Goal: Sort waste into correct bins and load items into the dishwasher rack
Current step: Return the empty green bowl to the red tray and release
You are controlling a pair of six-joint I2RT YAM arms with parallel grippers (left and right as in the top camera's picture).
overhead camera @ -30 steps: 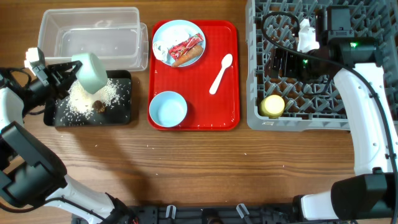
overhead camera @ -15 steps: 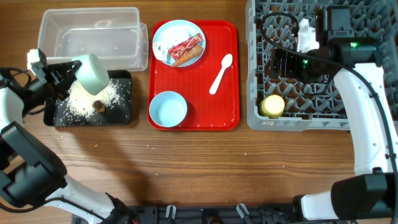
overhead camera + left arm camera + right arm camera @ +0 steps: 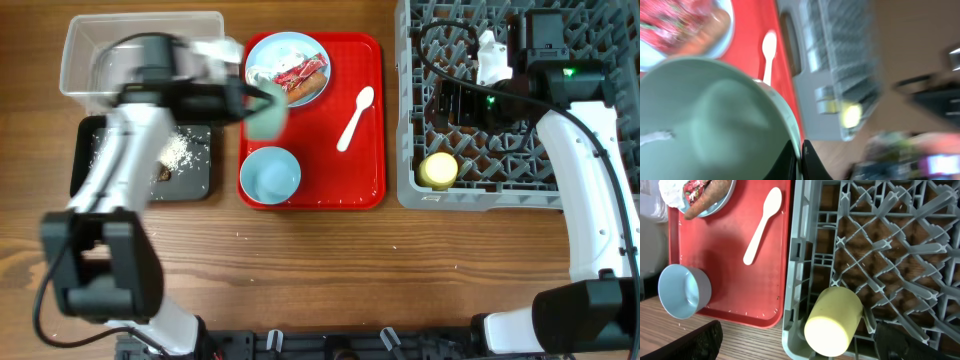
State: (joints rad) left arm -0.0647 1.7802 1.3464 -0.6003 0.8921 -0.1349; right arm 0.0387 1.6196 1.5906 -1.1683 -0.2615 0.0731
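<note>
Pinching the rim of the pale green bowl (image 3: 715, 115), the left pincer (image 3: 801, 159) is hanging over the red tray (image 3: 365, 170), just above the light blue bowl (image 3: 270, 175). The right pincer (image 3: 797, 335) is hovering with its fingers spread wide and holding nothing. Only their dark tips are showing, cut off at the bottom corners of its wrist view.

The left arm is showing as a blur overhead, covering part of the clear tub (image 3: 80, 50) and the black tray (image 3: 195, 180). White rice grains (image 3: 180, 153) are lying in that tray, and the small brown lump (image 3: 163, 173) is barely showing beside the arm.

On the light blue plate (image 3: 275, 45) the red wrapper (image 3: 300, 72), crumpled paper (image 3: 259, 80) and orange stick (image 3: 300, 93) are lying together. The white spoon (image 3: 354, 122) is lying on the red tray.

The grey rack (image 3: 500, 150) is running off the top and right edges, and the right arm is hiding part of it. The yellow cup (image 3: 832, 320) is lying in its near corner.

The wooden table (image 3: 400, 260) is carrying everything. In the left wrist view, whatever is lying beyond the rack is smearing into shapes I cannot make out.
</note>
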